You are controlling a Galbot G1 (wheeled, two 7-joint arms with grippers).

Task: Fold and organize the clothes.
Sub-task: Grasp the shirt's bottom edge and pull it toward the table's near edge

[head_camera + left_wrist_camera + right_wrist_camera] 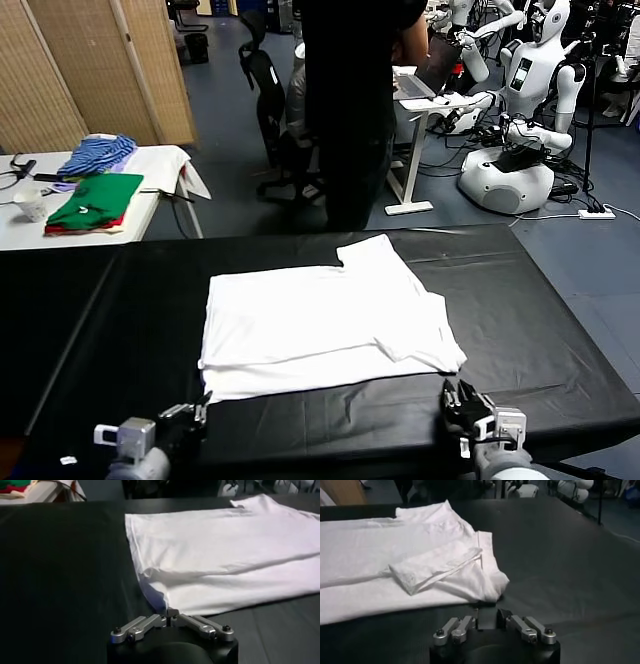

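The white T-shirt [320, 320] lies folded flat on the black table [540, 330], plain side up, with a sleeve folded over its right part [435, 562]. My left gripper [200, 412] is at the table's near edge, at the shirt's near left corner. In the left wrist view that gripper [169, 612] is shut, with the corner of the T-shirt [225, 555] pinched at its tips. My right gripper [458, 398] is at the near right corner. In the right wrist view it [490, 611] stands narrowly open, its tips at the edge of the T-shirt [395, 555].
A person in black [355, 100] stands just behind the table. At the far left a white side table [160, 160] holds a folded green garment [95, 200] and a blue striped one [95, 153]. A white robot [520, 120] and a desk stand at the back right.
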